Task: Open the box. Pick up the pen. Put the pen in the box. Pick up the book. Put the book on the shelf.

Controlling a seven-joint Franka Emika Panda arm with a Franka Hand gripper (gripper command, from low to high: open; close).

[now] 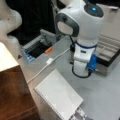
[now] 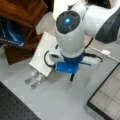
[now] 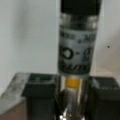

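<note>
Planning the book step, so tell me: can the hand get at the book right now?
Probably not as things stand. The book lies uncovered on the table, nothing on it, but the hand is shut on the pen, so it is occupied.

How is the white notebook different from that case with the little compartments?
The book is white with a plain cover and lies closed; the box is dark-rimmed and stands open, showing its beige compartments. The book is thin with a spiral binding along one long edge; the box has walls with depth. In a front view the book lies beside the shelf, the box across the table. Both are flat rectangles resting on the grey table.
</note>
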